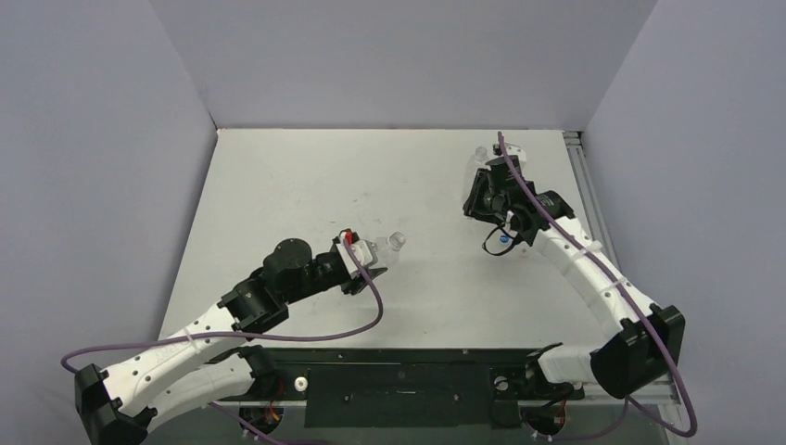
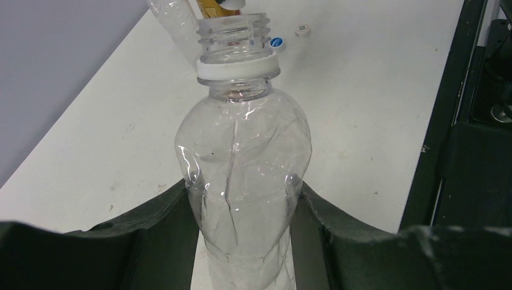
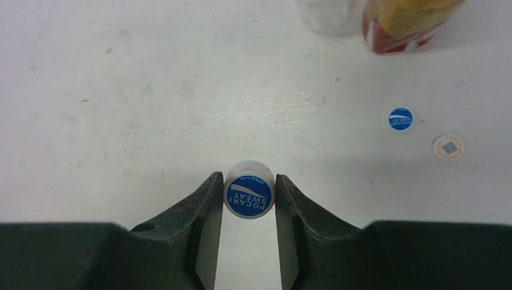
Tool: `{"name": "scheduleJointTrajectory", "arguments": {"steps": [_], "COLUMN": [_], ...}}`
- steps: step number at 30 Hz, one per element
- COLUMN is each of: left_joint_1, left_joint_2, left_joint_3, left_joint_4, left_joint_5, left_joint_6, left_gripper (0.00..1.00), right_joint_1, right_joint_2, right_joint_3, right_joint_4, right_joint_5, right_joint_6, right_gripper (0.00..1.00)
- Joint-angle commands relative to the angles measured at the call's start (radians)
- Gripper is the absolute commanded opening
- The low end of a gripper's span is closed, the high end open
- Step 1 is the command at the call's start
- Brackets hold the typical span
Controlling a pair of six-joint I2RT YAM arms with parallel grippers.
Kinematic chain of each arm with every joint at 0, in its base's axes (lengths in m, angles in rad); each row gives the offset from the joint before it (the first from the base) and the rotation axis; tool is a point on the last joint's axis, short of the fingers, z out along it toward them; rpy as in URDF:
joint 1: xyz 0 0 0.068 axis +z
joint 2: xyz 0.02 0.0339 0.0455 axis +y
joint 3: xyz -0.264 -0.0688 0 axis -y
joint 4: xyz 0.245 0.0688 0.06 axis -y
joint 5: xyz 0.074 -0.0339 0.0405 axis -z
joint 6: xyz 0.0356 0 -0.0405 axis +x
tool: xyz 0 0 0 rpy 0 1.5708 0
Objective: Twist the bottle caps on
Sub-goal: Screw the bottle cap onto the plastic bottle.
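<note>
My left gripper is shut on the body of a clear colourless bottle. Its threaded mouth is uncapped, with a white ring on the neck. My right gripper is shut on a blue-and-white cap, blue top facing the camera. In the top view this cap is hidden under the right wrist. The amber bottle with a red band stands beyond the right gripper, and it also shows in the left wrist view. A second small blue-and-white round cap lies on the table.
A pale round cap-like disc lies next to the blue one. Another clear bottle stands by the amber one. A black rail runs along the table's near edge. Grey walls enclose the table.
</note>
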Motion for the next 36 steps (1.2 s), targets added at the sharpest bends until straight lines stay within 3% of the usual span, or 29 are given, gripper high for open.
{"name": "scheduleJointTrajectory", "arguments": {"steps": [1, 7, 13, 22, 36], "left_joint_1": [-0.004, -0.004, -0.004, -0.004, -0.004], "left_joint_2": [0.001, -0.024, -0.043, -0.056, -0.052], "left_joint_3": [0.030, 0.008, -0.008, -0.015, -0.023], "left_joint_4": [-0.005, 0.004, 0.012, 0.011, 0.024], "left_joint_5": [0.039, 0.107, 0.147, 0.160, 0.156], "left_joint_6": [0.056, 0.060, 0.060, 0.058, 0.057], "left_gripper": [0.36, 0.36, 0.36, 0.36, 0.36], "right_joint_1": [0.031, 0.082, 0.181, 0.237, 0.297], "right_joint_2": [-0.122, -0.195, -0.217, -0.234, -0.203], "right_joint_3": [0.081, 0.114, 0.098, 0.103, 0.153], "right_joint_4": [-0.080, -0.045, 0.057, 0.130, 0.030], "right_joint_5": [-0.220, -0.576, -0.700, -0.741, -0.706], "right_joint_6": [-0.047, -0.045, 0.001, 0.072, 0.004], "right_gripper": [0.14, 0.17, 0.17, 0.18, 0.19]}}
